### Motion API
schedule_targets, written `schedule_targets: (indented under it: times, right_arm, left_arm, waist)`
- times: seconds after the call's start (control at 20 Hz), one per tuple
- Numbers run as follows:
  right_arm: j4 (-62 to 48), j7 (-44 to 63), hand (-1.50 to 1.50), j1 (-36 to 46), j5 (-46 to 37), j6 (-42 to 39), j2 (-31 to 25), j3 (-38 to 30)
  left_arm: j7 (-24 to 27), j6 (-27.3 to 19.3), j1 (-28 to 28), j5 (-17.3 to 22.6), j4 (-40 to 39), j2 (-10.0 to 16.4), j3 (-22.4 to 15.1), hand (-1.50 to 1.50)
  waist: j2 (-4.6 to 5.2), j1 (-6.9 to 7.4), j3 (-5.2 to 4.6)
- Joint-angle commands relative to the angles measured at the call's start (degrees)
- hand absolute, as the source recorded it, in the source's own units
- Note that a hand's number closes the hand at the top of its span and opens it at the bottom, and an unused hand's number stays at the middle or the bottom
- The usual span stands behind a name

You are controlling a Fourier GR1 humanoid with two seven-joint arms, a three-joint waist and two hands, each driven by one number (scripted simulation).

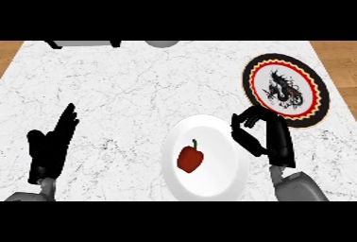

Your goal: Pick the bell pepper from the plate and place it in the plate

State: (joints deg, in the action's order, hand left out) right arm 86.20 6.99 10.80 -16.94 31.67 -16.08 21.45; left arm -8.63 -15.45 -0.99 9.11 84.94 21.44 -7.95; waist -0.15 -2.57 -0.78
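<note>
A white marble counter with thin grey veins fills the view, with brown wooden flooring showing past its far left and far right corners; at the far edge, left of centre, sits a grey object with dark ends, cut off by the frame, and just right of it a grey rounded shape, also cut off; near the left edge the black left hand rests above the marble, fingers straight and pointing away, close together and holding nothing; right of centre and near lies a plain white round plate; on its left half lies the red bell pepper with a dark green stem, untouched by either hand; the black right hand hangs over the white plate's right rim, its fingers curled inward toward the thumb with a narrow gap, gripping nothing, apart from the pepper; far and right, just beyond that hand, lies a round plate with a black rim, a red and yellow ring and a black dragon figure on its white centre, its near edge partly hidden by the right hand
</note>
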Motion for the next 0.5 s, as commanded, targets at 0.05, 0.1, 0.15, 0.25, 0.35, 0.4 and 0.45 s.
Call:
schedule_targets:
  times: [0.05, 0.1, 0.15, 0.25, 0.35, 0.4, 0.45]
  right_arm:
    - [5.9, -10.1, -1.50, -10.6, 4.2, 13.5, 15.4, 3.9]
    - [6.6, -14.2, -1.50, -12.7, 4.0, 13.8, 15.6, 7.7]
    - [4.3, -17.9, -1.50, -14.4, 3.8, 13.9, 15.7, 11.1]
    - [3.1, -17.9, -1.50, -18.7, -1.5, 10.5, 12.3, 15.3]
    - [-1.4, -12.1, -1.50, -14.4, -5.5, 8.4, 8.7, 13.4]
    - [-1.9, -6.0, -1.50, -11.3, -9.6, 7.1, 6.6, 13.1]
    - [2.2, -1.7, -1.50, -13.5, -11.6, 5.9, 3.4, 13.3]
  left_arm:
    - [0.2, -1.8, 0.2, 0.2, -2.2, -4.1, -1.2, 0.00]
    - [-3.1, -2.4, -0.9, -0.4, -0.4, -4.0, -2.1, 0.00]
    - [-3.2, -0.9, -1.9, 0.2, -0.9, -3.1, -1.4, 0.00]
    - [-1.7, -2.4, -3.2, -2.2, -3.9, -5.1, -2.2, 0.00]
    - [-2.1, -0.7, -1.0, -1.9, -2.1, -4.0, -2.5, 0.00]
    - [-3.2, -2.2, -1.4, -2.0, -0.7, -4.9, -2.7, 0.00]
    - [-3.0, -2.8, -0.6, -2.5, 0.5, -5.4, -3.3, 0.00]
  waist:
    - [0.02, -0.24, 1.07]
    - [-0.06, 0.93, 1.05]
    - [0.12, 1.85, 0.94]
    - [0.11, 1.86, 0.78]
    - [0.14, 2.54, 0.76]
    - [0.10, 2.74, 0.69]
    - [-0.07, 2.37, 0.66]
